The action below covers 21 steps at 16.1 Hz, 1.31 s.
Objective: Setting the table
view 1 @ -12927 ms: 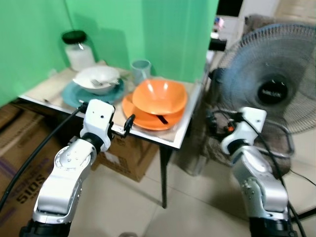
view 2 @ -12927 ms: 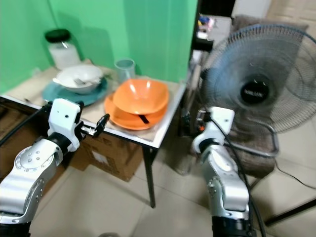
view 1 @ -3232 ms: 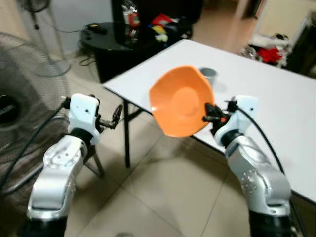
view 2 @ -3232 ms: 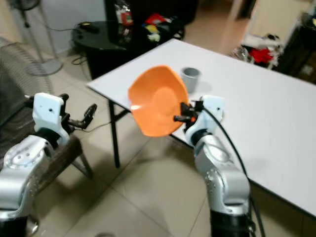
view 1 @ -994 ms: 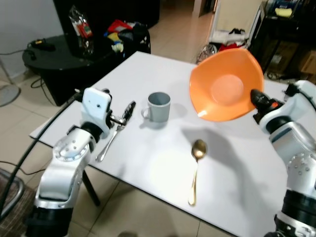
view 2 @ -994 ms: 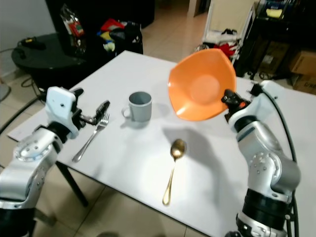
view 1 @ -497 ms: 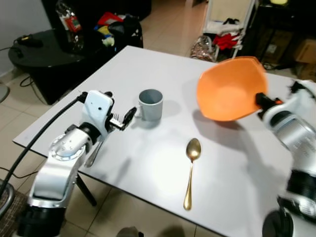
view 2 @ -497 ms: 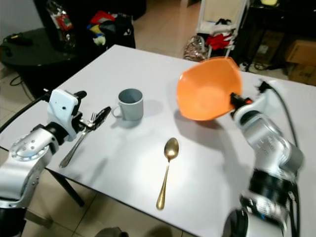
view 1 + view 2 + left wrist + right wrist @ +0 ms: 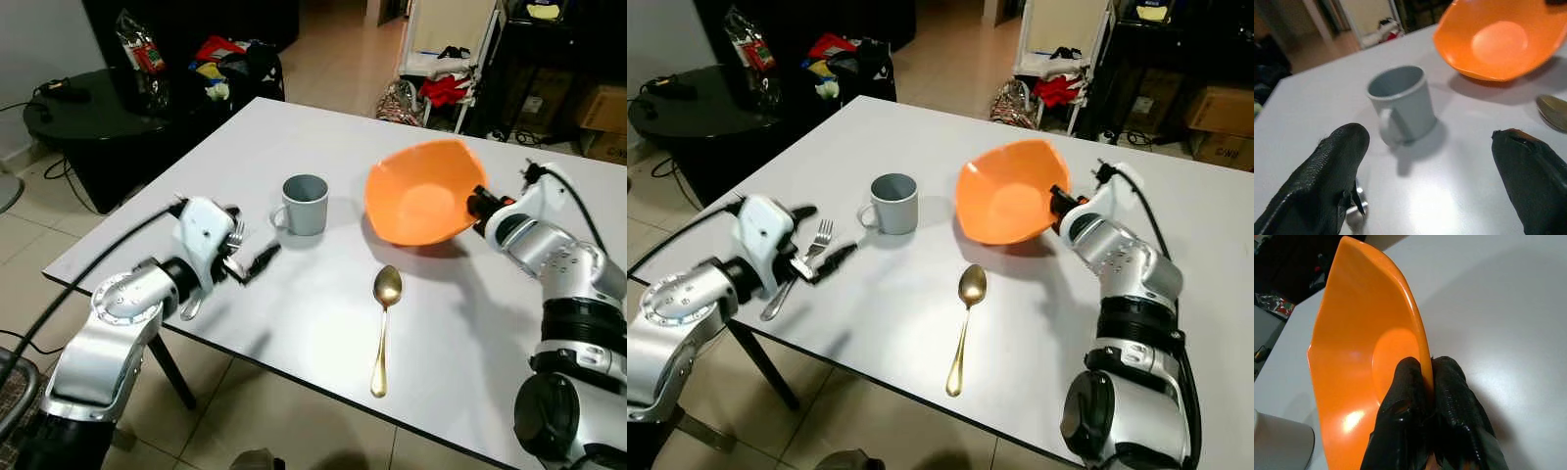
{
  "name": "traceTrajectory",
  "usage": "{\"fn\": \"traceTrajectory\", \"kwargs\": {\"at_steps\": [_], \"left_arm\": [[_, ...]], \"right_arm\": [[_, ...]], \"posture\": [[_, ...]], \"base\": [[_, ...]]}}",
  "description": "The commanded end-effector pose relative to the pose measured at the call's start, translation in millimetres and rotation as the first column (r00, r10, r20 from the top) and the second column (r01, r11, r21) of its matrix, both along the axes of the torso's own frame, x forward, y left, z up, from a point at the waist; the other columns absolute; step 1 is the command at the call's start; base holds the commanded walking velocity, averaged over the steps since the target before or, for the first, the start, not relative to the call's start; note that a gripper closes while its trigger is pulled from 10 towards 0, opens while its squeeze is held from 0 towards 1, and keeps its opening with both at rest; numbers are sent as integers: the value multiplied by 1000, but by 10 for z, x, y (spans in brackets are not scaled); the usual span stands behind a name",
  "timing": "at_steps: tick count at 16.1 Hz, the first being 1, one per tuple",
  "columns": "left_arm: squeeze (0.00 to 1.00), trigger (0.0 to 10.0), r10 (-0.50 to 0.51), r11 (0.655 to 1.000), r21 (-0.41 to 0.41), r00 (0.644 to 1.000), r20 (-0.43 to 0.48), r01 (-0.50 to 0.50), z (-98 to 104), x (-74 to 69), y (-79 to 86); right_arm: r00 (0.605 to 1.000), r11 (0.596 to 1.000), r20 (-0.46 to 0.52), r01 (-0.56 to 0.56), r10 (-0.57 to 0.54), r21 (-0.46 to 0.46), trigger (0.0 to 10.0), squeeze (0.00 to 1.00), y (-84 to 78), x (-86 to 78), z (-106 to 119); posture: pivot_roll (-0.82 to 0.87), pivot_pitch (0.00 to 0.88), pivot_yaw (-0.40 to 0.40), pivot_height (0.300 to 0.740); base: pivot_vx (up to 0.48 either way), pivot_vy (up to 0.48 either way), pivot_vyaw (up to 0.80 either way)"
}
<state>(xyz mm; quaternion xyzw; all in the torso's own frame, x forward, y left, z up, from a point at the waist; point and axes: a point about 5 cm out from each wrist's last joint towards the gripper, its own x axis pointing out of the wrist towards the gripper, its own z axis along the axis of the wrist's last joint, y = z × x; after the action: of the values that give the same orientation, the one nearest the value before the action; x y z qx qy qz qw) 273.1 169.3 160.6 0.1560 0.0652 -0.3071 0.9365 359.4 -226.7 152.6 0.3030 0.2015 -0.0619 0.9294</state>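
Right gripper (image 9: 1426, 382): I have it pinched tight on the rim of the orange bowl (image 9: 419, 204), one finger inside the rim and one outside

Bowl: tilted, its hollow turned toward my left, low over the white table (image 9: 294, 323); I cannot tell whether its underside touches the top

Left gripper (image 9: 257, 262): fingers spread wide with nothing between them, hovering low over the table near its left edge

Fork (image 9: 801, 264): lies flat just beside my left gripper, tines pointing toward the grey mug (image 9: 304, 204), handle running back toward the table edge

Mug: upright, left of the bowl and apart from it, handle on its left side

Gold spoon (image 9: 383, 328): lies in front of the bowl, its head toward the bowl and its handle toward the near edge

Open room: bare white top on my side between the fork and the spoon, and more to the right of the spoon

Edges: the left corner of the table sits close under my left arm; tiled floor (image 9: 29, 245) below, a dark low table (image 9: 88, 108) with clutter further left
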Motion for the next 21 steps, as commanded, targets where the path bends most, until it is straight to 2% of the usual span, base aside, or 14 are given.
{"fn": "traceTrajectory", "kwargs": {"at_steps": [1, 4, 7, 11, 12, 13, 17, 21], "left_arm": [[0, 10000, -36, 999, 7, 999, -10, 36, 23, -33, -17], [0, 10000, -80, 997, -2, 996, -51, 80, 13, -88, -35], [0, 10000, -90, 996, 0, 994, -59, 90, 12, -104, -39], [0, 10000, -104, 995, 2, 992, -68, 104, 22, -116, -51], [0, 10000, -112, 994, 4, 991, -72, 113, 20, -122, -62], [0, 10000, -115, 993, 4, 991, -73, 116, 18, -124, -66], [0, 10000, -121, 993, 4, 990, -76, 121, 13, -127, -77], [0, 10000, -120, 993, 7, 990, -77, 121, 6, -133, -82]], "right_arm": [[997, 1000, 72, -3, 1, 28, 10000, 0, 5, 80, 158], [998, 994, 37, -55, 52, 95, 10000, 0, 153, 171, 59], [998, 988, 30, -67, 63, 138, 10000, 0, 215, 203, 37], [989, 966, 14, -149, 149, 213, 10000, 0, 395, 228, 4], [979, 948, 3, -198, 204, 249, 10000, 0, 491, 220, -10], [975, 941, -3, -212, 220, 263, 10000, 0, 521, 215, -18], [965, 912, -53, -225, 258, 344, 10000, 0, 598, 179, -102], [967, 910, -58, -212, 248, 356, 10000, 0, 557, 157, -125]], "posture": [[119, 0, 31, 740], [127, 0, 30, 740], [131, 0, 29, 740], [130, 0, 27, 740], [129, 0, 28, 740], [128, 0, 28, 740], [128, 0, 26, 740], [127, 0, 25, 740]], "base": [[0, 0, 0], [0, 0, 0], [0, 0, 0], [0, 0, 0], [0, 0, 0], [0, 0, 0], [0, 0, 0], [0, 0, 0]]}}
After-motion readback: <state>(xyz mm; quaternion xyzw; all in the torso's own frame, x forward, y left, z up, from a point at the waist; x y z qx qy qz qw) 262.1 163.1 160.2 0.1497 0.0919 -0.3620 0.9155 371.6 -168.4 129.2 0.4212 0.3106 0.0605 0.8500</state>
